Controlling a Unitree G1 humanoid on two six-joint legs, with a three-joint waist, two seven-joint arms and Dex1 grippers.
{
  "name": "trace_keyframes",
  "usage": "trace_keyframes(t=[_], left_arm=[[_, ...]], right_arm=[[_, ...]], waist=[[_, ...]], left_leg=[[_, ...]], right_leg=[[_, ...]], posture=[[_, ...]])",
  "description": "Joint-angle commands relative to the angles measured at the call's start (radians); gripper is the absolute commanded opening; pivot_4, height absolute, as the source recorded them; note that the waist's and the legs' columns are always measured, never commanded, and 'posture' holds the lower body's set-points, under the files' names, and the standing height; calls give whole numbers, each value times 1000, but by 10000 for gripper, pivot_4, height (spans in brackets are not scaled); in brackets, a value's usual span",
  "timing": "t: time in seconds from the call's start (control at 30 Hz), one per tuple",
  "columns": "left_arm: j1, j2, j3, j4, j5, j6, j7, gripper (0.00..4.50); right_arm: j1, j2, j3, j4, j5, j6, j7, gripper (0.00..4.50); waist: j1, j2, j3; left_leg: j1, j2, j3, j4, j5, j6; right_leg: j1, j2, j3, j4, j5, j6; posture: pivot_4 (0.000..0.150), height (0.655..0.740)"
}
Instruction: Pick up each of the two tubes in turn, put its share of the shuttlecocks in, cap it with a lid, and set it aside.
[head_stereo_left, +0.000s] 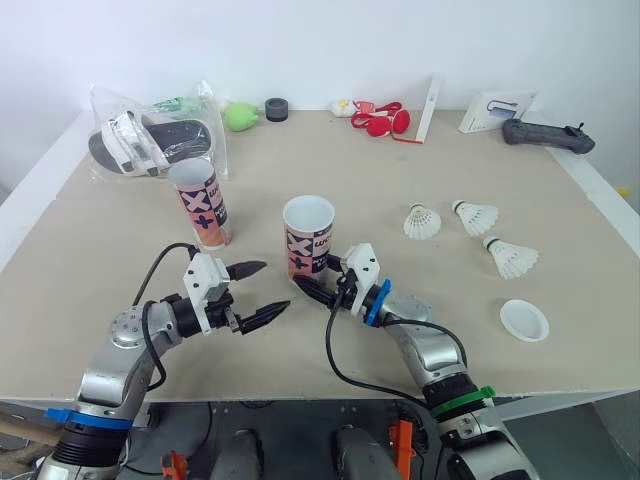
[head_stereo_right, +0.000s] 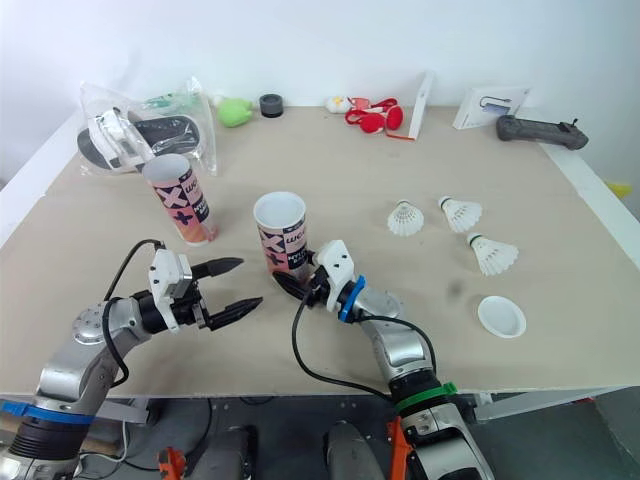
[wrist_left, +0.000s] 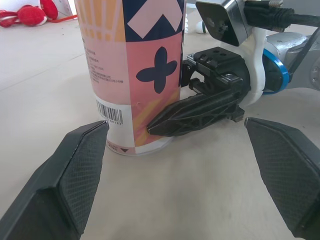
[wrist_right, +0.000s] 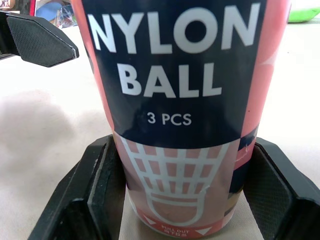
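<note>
The far-left tube (head_stereo_left: 200, 205) appears filled and capped. The open tube (head_stereo_left: 308, 235) stands mid-counter (head_stereo_left: 400, 170). The right gripper (head_stereo_left: 308, 282) jaws grip its base. The left gripper (head_stereo_left: 272, 287) jaws are spread wide and empty. Three shuttlecocks (head_stereo_left: 478, 215) and a lid (head_stereo_left: 524, 320) remain at the right.

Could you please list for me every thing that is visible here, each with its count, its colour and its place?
table: 1, beige, under everything.
centre tube: 1, pink and navy, upright with an open top, middle of the table.
left tube: 1, same colours, upright, further back on the left.
shuttlecocks: 3, white, loose on the right.
lid: 1, white, front right.
clear bag: 1, back left corner.
sandals: dark, inside the bag.
green object: 1, back edge.
black roll: 1, beside the green object.
red item: 1, back centre.
black controller: 1, back right.
left pincer: black, open, empty, left of the centre tube.
right pincer: black, at the centre tube's base.
</note>
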Motion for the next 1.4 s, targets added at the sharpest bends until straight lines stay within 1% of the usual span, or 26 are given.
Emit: trace_keyframes(t=[0.03,0.13,0.2,0.27,0.3,0.4,0.5,0.6,0.7,0.73,0.83,0.9,1.1,1.3,1.4], left_arm=[[-56,-17,6,6,15,-17,30,45000],[-144,-55,-24,41,23,0,45,45000],[-205,-85,-54,67,37,7,48,45000],[-270,-118,-91,94,50,17,42,45000],[-290,-128,-102,103,52,21,39,45000],[-423,-219,-163,172,57,44,33,45000],[-498,-290,-210,229,75,38,15,45000],[-563,-358,-244,285,76,16,-16,45000],[-595,-391,-265,305,78,30,-44,45000],[-597,-396,-271,303,80,35,-47,45000],[-583,-416,-282,277,95,47,-18,45000],[-579,-426,-276,260,96,56,9,45000],[-564,-437,-269,228,103,70,55,45000],[-535,-426,-268,191,100,78,64,45000],[-535,-430,-248,174,82,86,76,45000]], right_arm=[[19,-23,-84,-171,60,44,-38,29759],[54,-72,-209,-329,117,126,-122,29759],[81,-106,-300,-425,162,187,-181,29759],[115,-147,-393,-510,195,243,-235,29759],[127,-162,-421,-539,204,264,-254,29759],[197,-243,-610,-622,232,316,-329,29759],[242,-311,-746,-622,242,337,-374,29759],[254,-376,-867,-526,223,313,-411,29759],[248,-410,-908,-411,199,278,-432,29759],[247,-419,-910,-376,193,266,-432,29759],[207,-442,-918,-145,168,191,-436,29759],[172,-453,-910,-13,157,138,-432,29759],[58,-459,-883,299,159,-14,-394,29759],[-7,-467,-852,521,140,-124,-393,29759],[-11,-465,-830,570,131,-163,-387,29759]], waist=[[3,0,0],[11,0,0],[29,0,1],[32,0,1],[31,0,0],[36,0,1],[36,1,1],[31,2,1],[23,2,1],[22,2,1],[16,8,0],[17,8,0],[15,9,0],[6,9,0],[4,9,0]], left_leg=[[0,0,0,0,0,0],[-1,0,-1,1,0,0],[-2,-1,-1,2,0,0],[-2,-2,-1,3,0,0],[-3,-2,-1,3,0,0],[-3,-2,-1,3,0,0],[-5,-3,-3,4,0,0],[-4,-3,-2,4,0,1],[-2,-3,-2,3,0,1],[0,-3,-2,3,0,1],[2,-3,1,2,1,2],[2,-4,2,3,1,3],[2,-5,4,4,2,4],[3,-5,4,2,2,4],[3,-5,4,3,2,4]], right_leg=[[0,0,0,0,0,0],[0,0,-1,0,0,1],[0,-1,-1,0,1,2],[0,-1,-1,0,1,2],[0,-1,-1,0,1,2],[0,-1,-1,0,1,2],[0,-2,-2,-1,1,2],[0,-1,0,-1,1,2],[1,-1,0,0,0,3],[2,0,1,0,0,2],[2,0,4,0,1,3],[3,-1,5,0,3,5],[3,-1,8,0,3,6],[3,-1,8,0,3,6],[4,-2,8,-1,3,7]], posture=[[1500,7400],[1500,7400],[1500,7400],[1500,7400],[1500,7400],[1500,7400],[1500,7400],[1500,7400],[1500,7400],[1500,7400],[1500,7400],[1500,7400],[1500,7400],[1500,7400],[1500,7400]])
